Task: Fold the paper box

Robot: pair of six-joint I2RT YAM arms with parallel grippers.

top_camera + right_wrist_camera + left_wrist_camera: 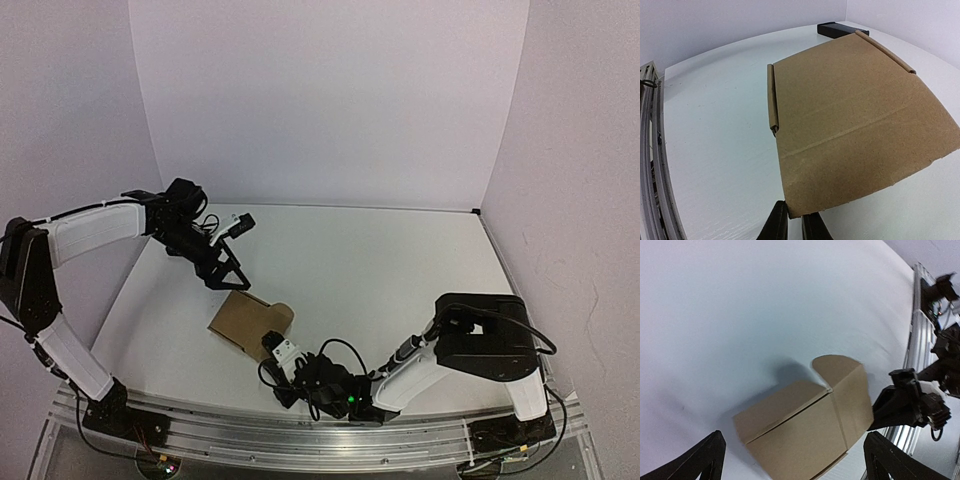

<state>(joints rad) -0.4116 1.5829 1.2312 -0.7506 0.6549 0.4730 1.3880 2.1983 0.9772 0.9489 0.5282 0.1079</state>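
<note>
Paper box (248,322), black block (837,30) seemingly behind

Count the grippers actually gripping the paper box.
1. The right gripper is shut on the near edge of the paper box. The left gripper hangs open over the box's far side, not touching it.

A brown paper box (250,322) lies on the white table (400,270).
</note>
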